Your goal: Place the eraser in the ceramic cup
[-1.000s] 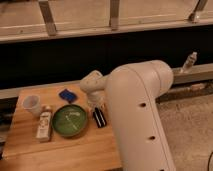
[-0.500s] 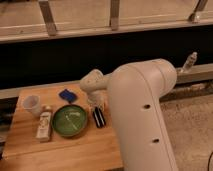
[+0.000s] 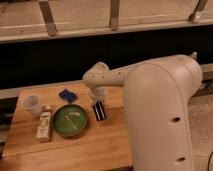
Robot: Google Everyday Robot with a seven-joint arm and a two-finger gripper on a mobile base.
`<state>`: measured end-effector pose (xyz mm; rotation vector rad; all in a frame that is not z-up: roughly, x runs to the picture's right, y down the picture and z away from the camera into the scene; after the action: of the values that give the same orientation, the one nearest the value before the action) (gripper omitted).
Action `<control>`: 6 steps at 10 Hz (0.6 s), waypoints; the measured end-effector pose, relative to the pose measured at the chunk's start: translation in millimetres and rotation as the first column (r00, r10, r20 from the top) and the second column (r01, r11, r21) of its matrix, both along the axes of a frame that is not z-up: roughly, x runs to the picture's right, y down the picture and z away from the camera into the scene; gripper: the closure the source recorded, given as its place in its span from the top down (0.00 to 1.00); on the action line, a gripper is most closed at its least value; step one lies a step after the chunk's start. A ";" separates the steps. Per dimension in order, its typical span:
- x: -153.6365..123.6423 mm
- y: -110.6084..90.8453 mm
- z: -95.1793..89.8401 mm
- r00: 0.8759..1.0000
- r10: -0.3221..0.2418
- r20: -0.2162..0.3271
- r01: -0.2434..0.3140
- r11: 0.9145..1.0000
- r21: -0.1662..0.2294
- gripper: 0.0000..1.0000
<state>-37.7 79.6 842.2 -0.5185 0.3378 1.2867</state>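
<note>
My gripper [image 3: 100, 111], a black oblong block with thin white stripes, hangs above the wooden table [image 3: 95, 145] just right of the green dish. It points straight down, well clear of the table; whether it holds the eraser cannot be told. The ceramic cup [image 3: 32, 104], small, pale and round, stands upright near the table's left edge, well left of the gripper. My large white arm [image 3: 160, 115] fills the right side of the view and hides the table's right part.
A round green dish [image 3: 70, 120] sits between the cup and the gripper. A pale labelled bottle [image 3: 44, 125] lies left of the dish, below the cup. A small blue square pad [image 3: 68, 95] lies behind the dish. A dark wall runs behind the table.
The arm has clearly moved, raising the gripper. The cup, dish and bottle stay where they were.
</note>
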 end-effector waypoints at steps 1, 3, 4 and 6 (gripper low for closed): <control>1.1 -11.8 -4.8 0.999 0.018 0.028 -0.018 0.999 0.028 0.00; -5.3 -39.3 -17.0 0.996 0.035 0.086 -0.042 0.996 0.084 0.00; -20.8 -55.6 -23.5 0.992 0.024 0.127 -0.039 0.992 0.119 0.00; -56.1 -84.9 -34.9 0.981 -0.030 0.190 -0.005 0.984 0.179 0.00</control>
<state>-93.7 -5.3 807.3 -0.4817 0.0633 1.2299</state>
